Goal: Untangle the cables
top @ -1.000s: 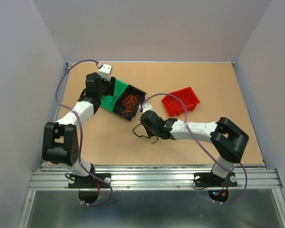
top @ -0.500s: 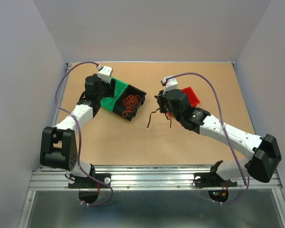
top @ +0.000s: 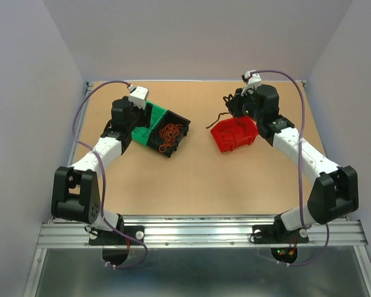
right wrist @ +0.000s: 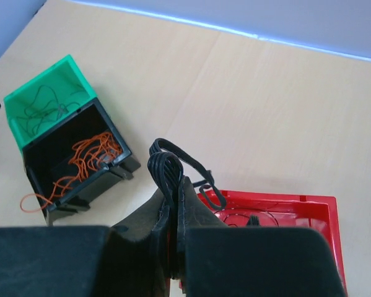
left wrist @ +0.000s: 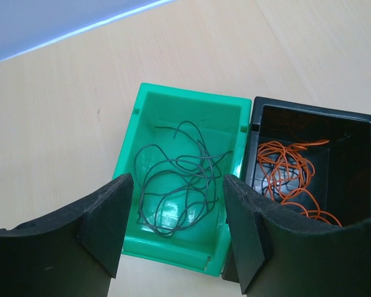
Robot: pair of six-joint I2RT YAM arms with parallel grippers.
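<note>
Tan tabletop (top: pixel 191 179): black cable loops (right wrist: pixel 166 166) are clamped by right gripper (right wrist: pixel 173 185) above red bin (right wrist: pixel 296 207), likely for sorted drop-off; left gripper (left wrist: pixel 176 213) is held released above green bin (left wrist: pixel 185 105).

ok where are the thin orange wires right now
In the top view, the thin orange wires lie in the black plastic bin, left of centre, beside the green plastic bin.
</note>
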